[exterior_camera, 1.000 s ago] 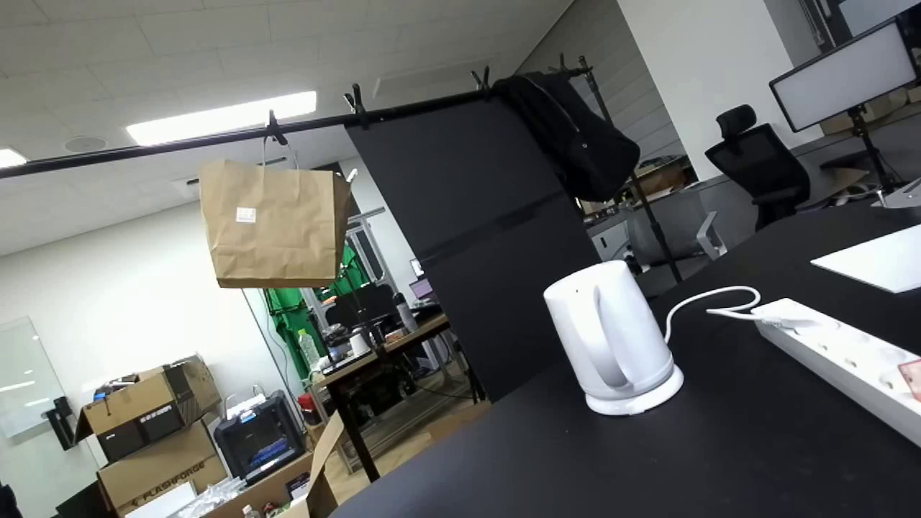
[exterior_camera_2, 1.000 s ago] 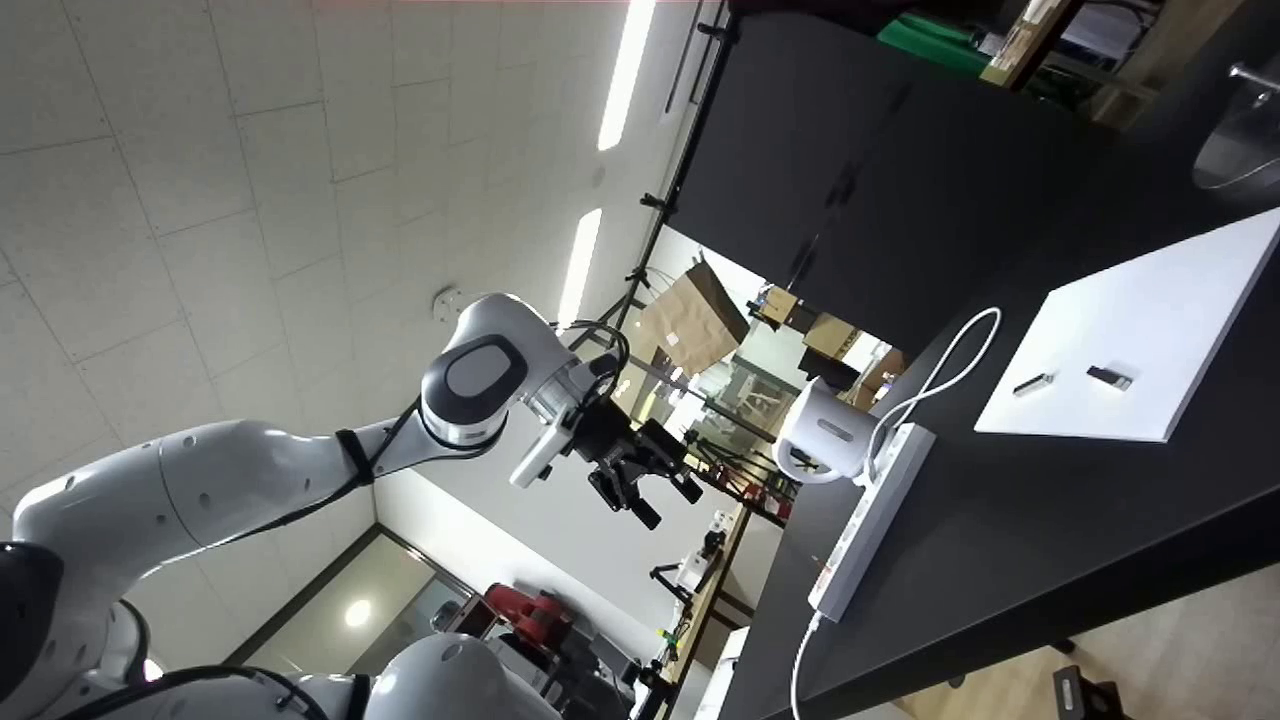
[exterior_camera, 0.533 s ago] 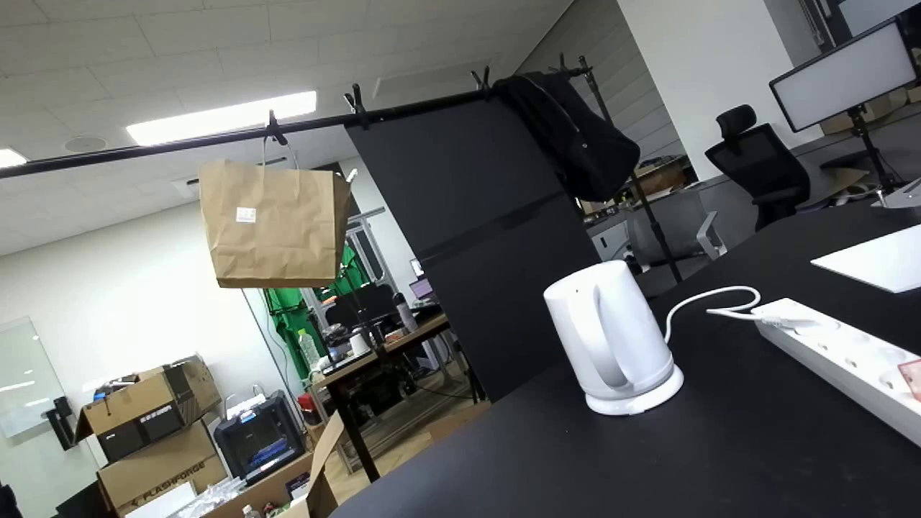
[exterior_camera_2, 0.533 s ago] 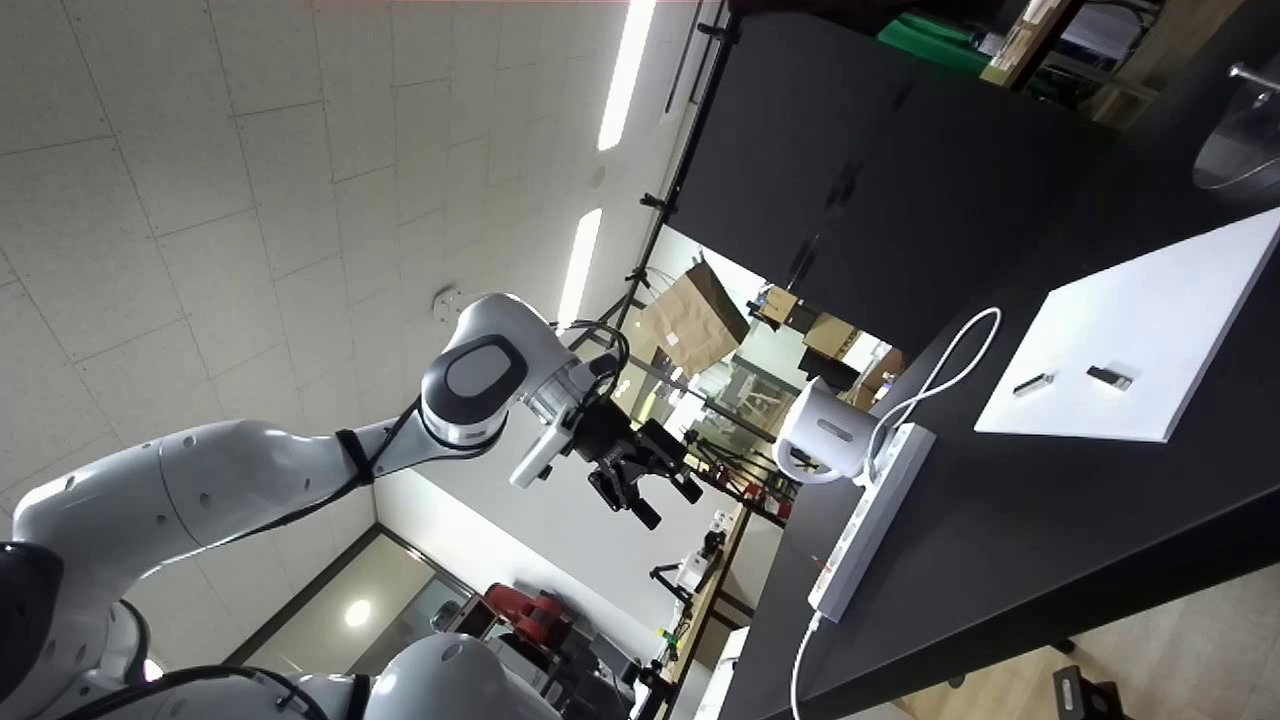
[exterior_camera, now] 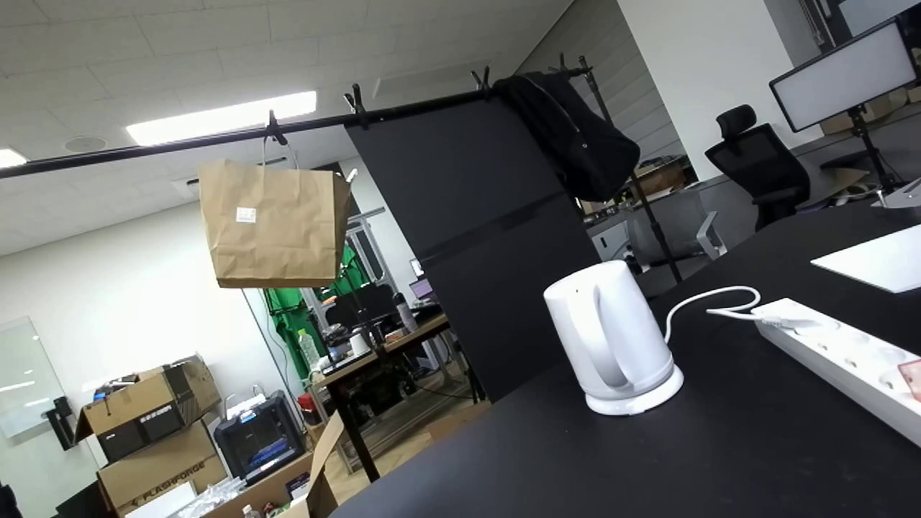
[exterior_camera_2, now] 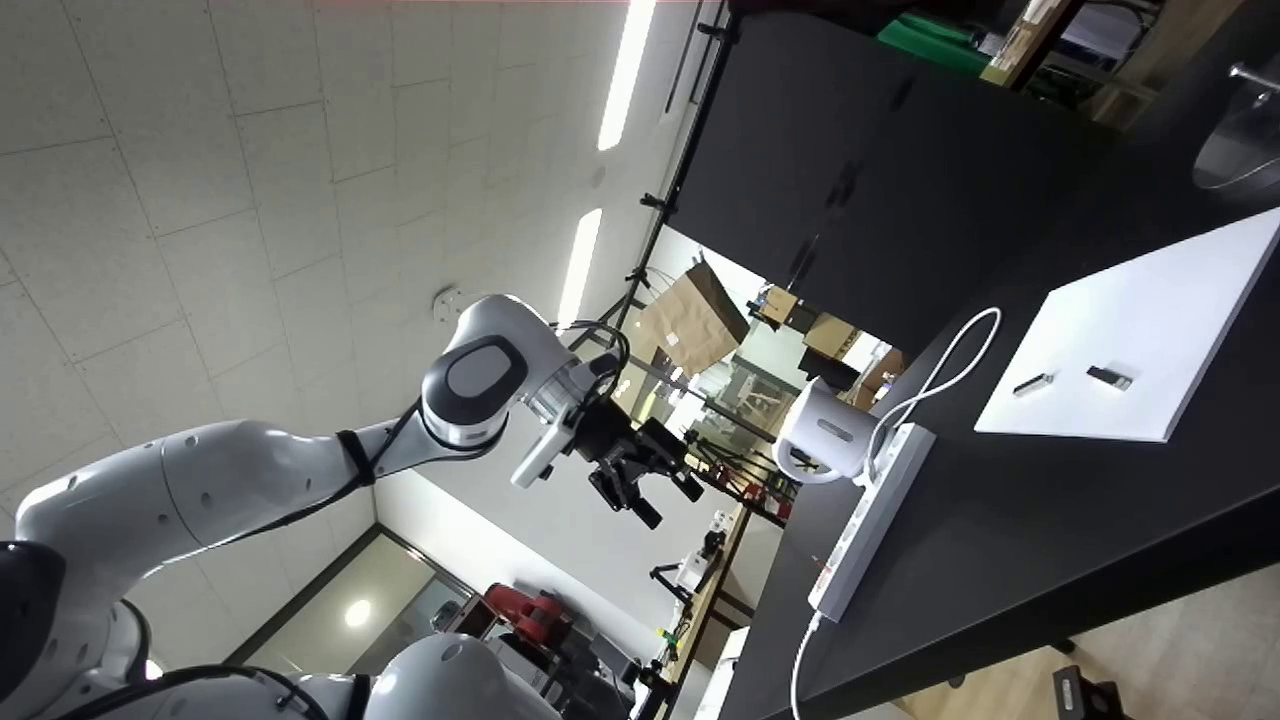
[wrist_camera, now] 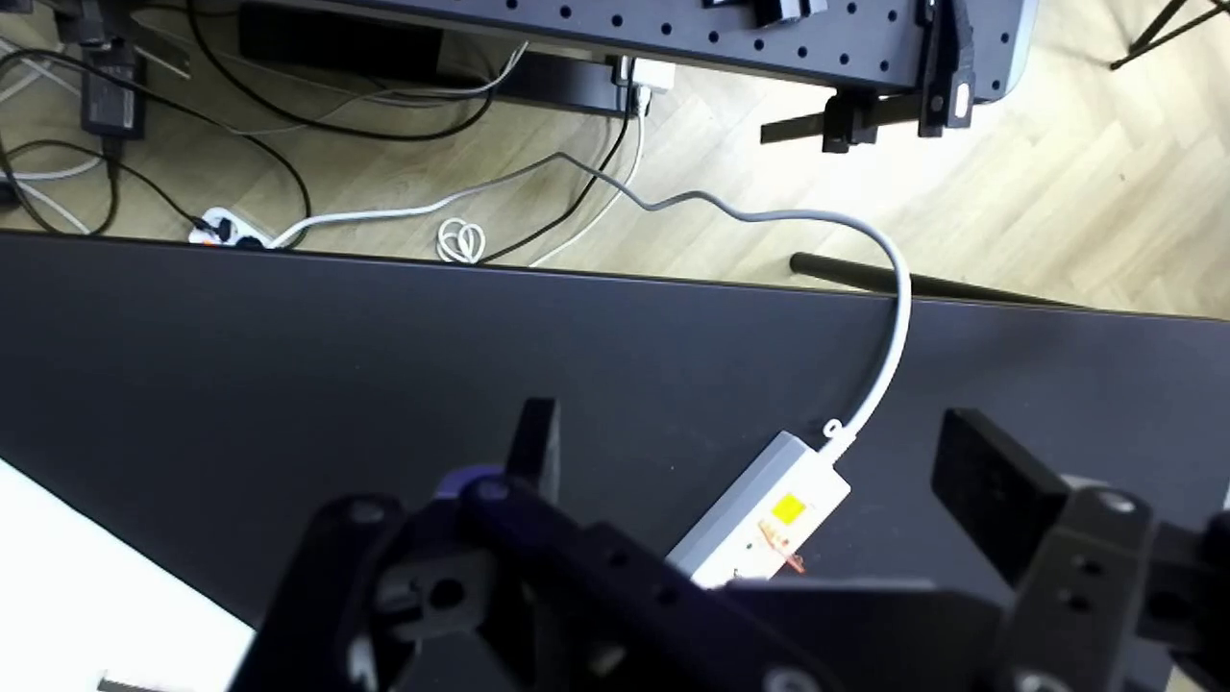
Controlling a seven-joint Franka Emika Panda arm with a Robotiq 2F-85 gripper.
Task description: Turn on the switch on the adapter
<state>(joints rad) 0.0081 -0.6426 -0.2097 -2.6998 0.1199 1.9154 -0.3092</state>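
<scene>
Kettle [exterior_camera: 637, 331]: on the worktop [exterior_camera: 619, 467], inside hidden from me | paper bag [exterior_camera: 277, 223]: hanging at ten o'clock of it, contents unseen | open cardboard box [exterior_camera: 322, 496]: eight o'clock, a bottle [exterior_camera: 250, 512] inside | claw [exterior_camera_2: 668, 500]: fingers [wrist_camera: 995, 490] spread, in the air | adapter [exterior_camera_2: 873, 525]: flat on the worktop, well apart, three o'clock from the claw in an exterior view

One white kettle [exterior_camera_2: 826, 432] is being seen. Near the kettle, one adapter [exterior_camera_2: 873, 525] and one flat white board [exterior_camera_2: 1150, 300] with two small bars [exterior_camera_2: 1109, 377] are being seen.
</scene>
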